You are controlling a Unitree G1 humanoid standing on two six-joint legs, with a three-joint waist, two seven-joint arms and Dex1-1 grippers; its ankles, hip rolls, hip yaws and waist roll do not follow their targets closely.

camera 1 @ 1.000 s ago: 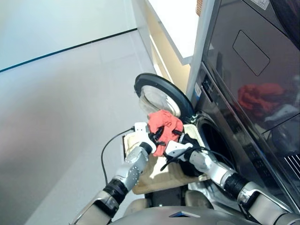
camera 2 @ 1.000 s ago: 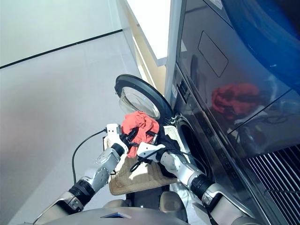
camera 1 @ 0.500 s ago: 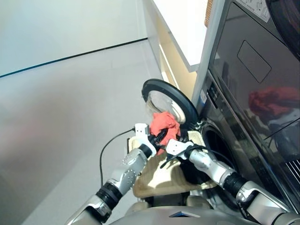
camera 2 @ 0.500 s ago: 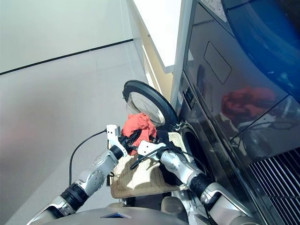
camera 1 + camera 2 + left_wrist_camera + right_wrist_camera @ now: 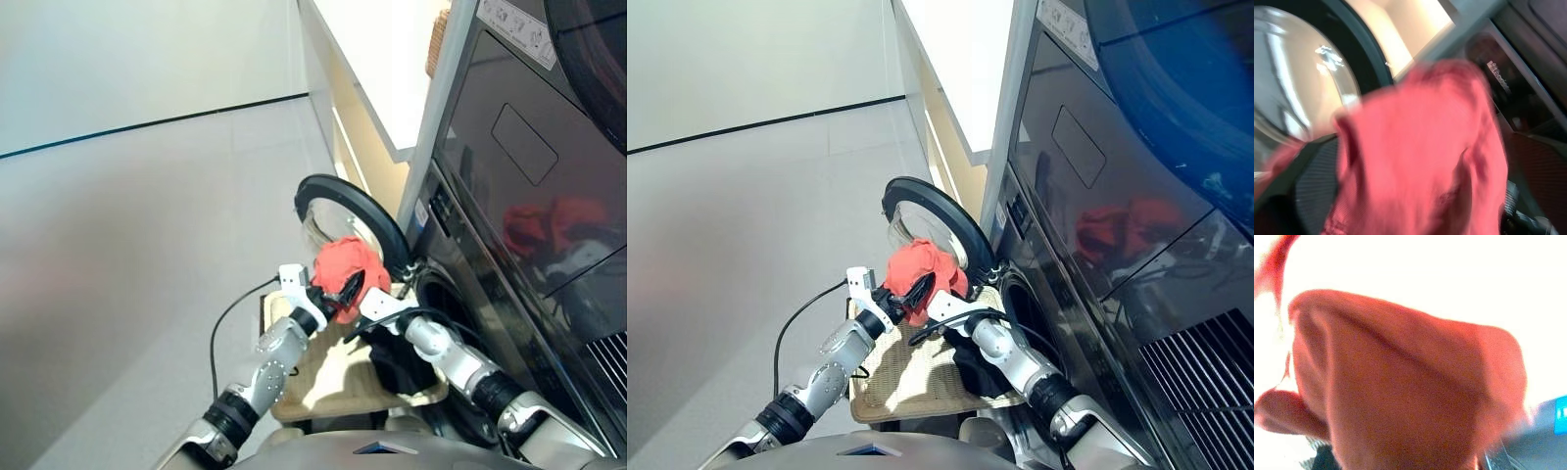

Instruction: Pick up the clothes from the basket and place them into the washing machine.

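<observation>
Pinching the bunched orange-red garment (image 5: 345, 276) between them, the left gripper (image 5: 318, 300) and right gripper (image 5: 359, 291) are lifting it above the basket (image 5: 323, 387), beside the washing machine's (image 5: 490, 323) open door (image 5: 345, 213).

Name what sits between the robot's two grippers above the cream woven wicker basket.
A bunched orange-red garment sits between the left gripper and right gripper, raised above the basket. Both eye views show it.
</observation>
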